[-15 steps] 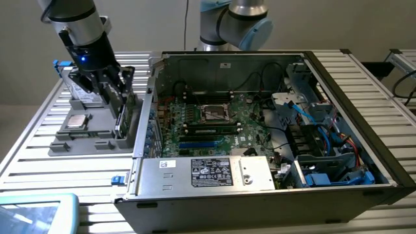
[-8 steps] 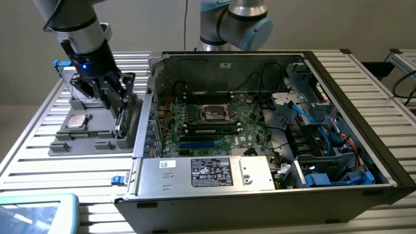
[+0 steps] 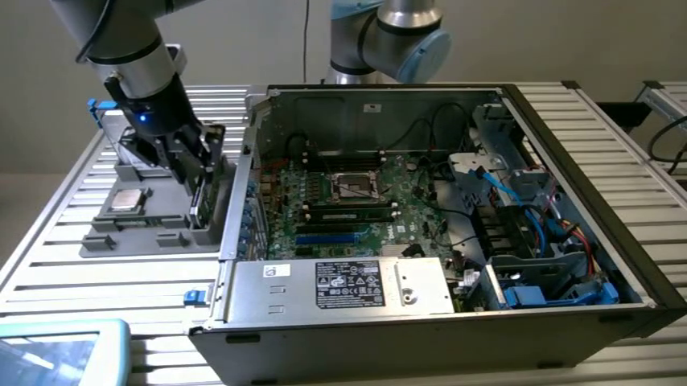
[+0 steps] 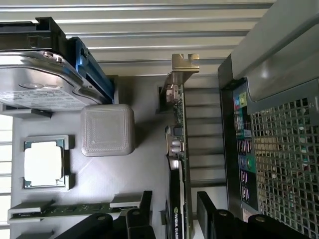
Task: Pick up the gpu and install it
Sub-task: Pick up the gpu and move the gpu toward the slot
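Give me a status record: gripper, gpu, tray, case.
gripper: open, one finger on each side of the gpu, not closed on it
gpu: standing on edge in the tray, outside the case
tray: also holds a cpu and a drive
case: side open, board exposed, next to the tray on the exterior view's right
task state: gpu not yet gripped or installed

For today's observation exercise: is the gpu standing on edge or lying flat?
On edge. The gpu shows its thin edge to the wrist view, standing in the grey tray beside the computer case.
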You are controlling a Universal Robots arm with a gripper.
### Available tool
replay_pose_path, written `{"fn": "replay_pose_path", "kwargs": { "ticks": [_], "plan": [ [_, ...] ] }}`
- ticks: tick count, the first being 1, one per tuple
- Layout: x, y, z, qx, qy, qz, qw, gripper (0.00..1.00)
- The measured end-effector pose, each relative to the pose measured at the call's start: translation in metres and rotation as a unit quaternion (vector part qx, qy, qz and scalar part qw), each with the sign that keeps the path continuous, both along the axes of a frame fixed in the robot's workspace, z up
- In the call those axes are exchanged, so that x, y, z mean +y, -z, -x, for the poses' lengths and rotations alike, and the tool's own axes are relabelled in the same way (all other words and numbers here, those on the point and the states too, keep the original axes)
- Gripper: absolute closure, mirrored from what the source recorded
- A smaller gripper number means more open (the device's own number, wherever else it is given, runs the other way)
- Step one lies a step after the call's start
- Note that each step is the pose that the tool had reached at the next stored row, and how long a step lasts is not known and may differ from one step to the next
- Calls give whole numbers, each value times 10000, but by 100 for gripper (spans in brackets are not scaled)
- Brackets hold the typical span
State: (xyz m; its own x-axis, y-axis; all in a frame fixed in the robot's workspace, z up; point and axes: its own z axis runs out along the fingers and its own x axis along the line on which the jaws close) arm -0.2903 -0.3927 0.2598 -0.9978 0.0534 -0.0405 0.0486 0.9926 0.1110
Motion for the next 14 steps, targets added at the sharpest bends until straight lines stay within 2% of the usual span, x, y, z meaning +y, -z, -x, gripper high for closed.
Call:
{"fn": "replay_pose_path", "kwargs": {
  "ticks": [9,14],
  "plan": [
    [-4,128,-1,-2,1,-138,9999,52],
    [-12,165,-2,-2,3,-142,9999,52]
  ]
}}
